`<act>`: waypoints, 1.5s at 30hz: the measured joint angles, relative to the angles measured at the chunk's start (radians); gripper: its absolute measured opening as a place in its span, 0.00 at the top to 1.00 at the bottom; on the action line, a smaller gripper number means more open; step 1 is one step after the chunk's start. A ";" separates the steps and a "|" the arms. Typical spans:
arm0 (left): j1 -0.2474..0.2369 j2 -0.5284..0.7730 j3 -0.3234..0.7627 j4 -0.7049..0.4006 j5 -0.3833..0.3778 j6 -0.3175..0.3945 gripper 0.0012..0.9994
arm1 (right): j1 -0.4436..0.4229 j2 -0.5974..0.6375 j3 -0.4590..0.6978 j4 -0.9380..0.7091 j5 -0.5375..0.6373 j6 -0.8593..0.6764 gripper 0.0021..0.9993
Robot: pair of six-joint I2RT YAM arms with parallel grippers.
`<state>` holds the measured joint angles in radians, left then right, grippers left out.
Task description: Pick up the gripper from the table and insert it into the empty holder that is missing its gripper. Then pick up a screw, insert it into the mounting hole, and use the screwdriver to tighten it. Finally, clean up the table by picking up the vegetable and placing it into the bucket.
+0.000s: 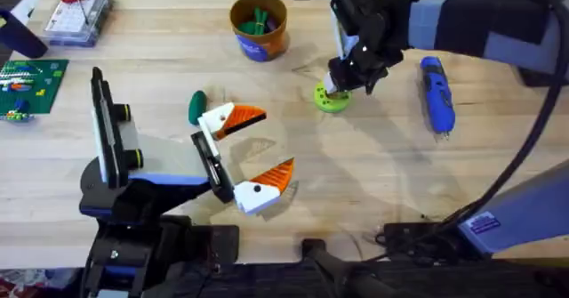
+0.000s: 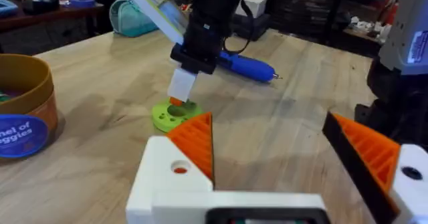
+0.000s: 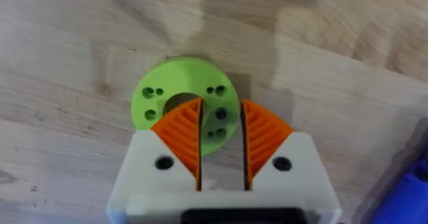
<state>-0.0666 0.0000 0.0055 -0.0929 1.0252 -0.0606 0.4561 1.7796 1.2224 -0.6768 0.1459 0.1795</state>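
Observation:
My right gripper hangs just over the lime-green disc, its orange pads a narrow gap apart with the disc's rim and a dark screw seen between them. My left gripper stands wide open above the table, holding nothing. The dark-green vegetable lies just left of it. The blue screwdriver lies to the right of the disc. The orange-brown bucket stands at the back with green pieces inside. The screw is in the disc, and the holder is on my left gripper.
A clear parts box with a red-handled tool sits at the back left. A green board lies at the left edge. Bare wood stretches between the disc and the front edge.

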 joint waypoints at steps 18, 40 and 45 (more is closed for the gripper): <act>0.000 0.000 0.000 0.000 0.000 0.000 0.01 | 0.000 0.000 0.005 -0.024 0.005 0.003 1.00; 0.000 0.000 0.000 0.000 0.000 0.000 0.01 | 0.000 -0.046 0.016 -0.061 0.011 0.003 1.00; 0.000 0.000 0.000 0.000 0.000 0.000 0.01 | 0.000 -0.137 0.103 -0.130 0.012 0.003 1.00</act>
<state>-0.0666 0.0002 0.0055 -0.0929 1.0250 -0.0607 0.4561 1.6429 1.3250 -0.8066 0.1583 0.1825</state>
